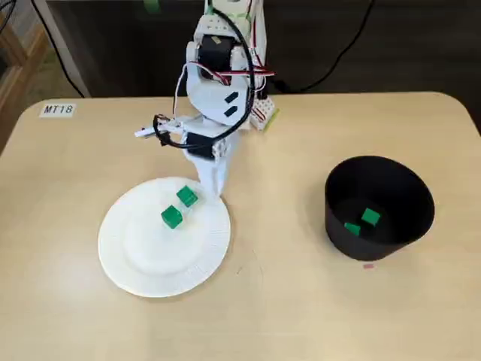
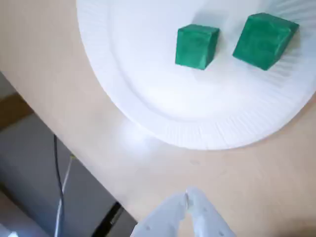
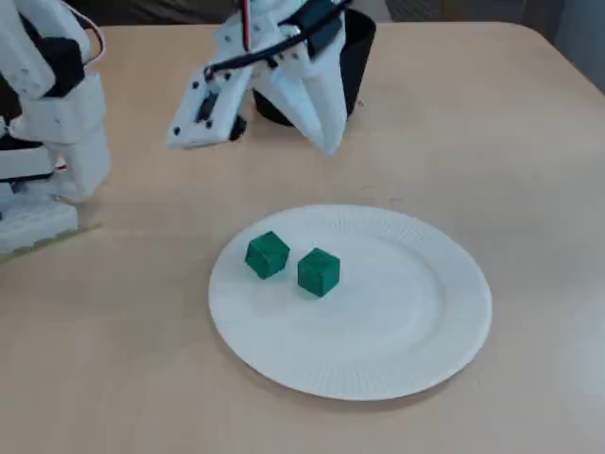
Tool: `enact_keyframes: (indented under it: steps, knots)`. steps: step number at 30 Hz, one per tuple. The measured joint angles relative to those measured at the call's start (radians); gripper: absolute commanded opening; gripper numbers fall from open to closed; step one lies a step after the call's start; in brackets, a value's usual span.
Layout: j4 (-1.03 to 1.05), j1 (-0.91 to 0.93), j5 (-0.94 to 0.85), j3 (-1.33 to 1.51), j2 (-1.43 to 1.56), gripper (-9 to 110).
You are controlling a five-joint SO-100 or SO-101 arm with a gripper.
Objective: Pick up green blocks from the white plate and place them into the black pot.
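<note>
Green blocks [image 2: 196, 47], two of them, sit side by side on the white plate [image 2: 207, 132], just ahead of the gripper [image 2: 187, 196]. The gripper is pressed together and empty, over the bare table [image 2: 256, 173] by the plate's rim. Two more lie in the black pot [image 1: 379, 235], well apart from it.

White plate [image 1: 124, 259]: round paper plate with a ribbed rim; lay flat on the counter [image 1: 285, 301], left of centre in a fixed view, well apart from the pot.
First green block [image 1: 187, 196]: small cube; sat on the plate near its upper rim, turned slightly askew.
Second green block [image 1: 171, 217]: same size and colour; stood just beside the first, nearer the plate's middle, with a narrow gap between them.
Black pot [image 1: 342, 226]: round, open-topped; stood upright at the right.
Third green block [image 1: 370, 217]: lay on the pot's floor.
Fourth green block [image 1: 352, 228]: lay close beside the third, possibly touching it; the dark interior hid the gap.
</note>
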Motion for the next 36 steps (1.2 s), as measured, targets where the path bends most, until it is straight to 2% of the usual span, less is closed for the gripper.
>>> enact_keyframes:
  steps: [5,14,20,24,26,32,36]
  knots:
    - [-0.072,0.006,0.1,0.017,0.0,-2]
    - [-0.011,0.129,0.589,0.046,-0.078,-2]
    - [0.072,0.202,0.678,-0.057,-0.215,-2]
    - [0.069,0.212,0.517,-0.124,-0.281,3]
    - [0.029,0.215,0.371,-0.127,-0.284,5]
    - [0.018,0.238,-0.161,-0.13,-0.284,0]
    - [0.091,0.233,-0.341,-0.138,-0.298,6]
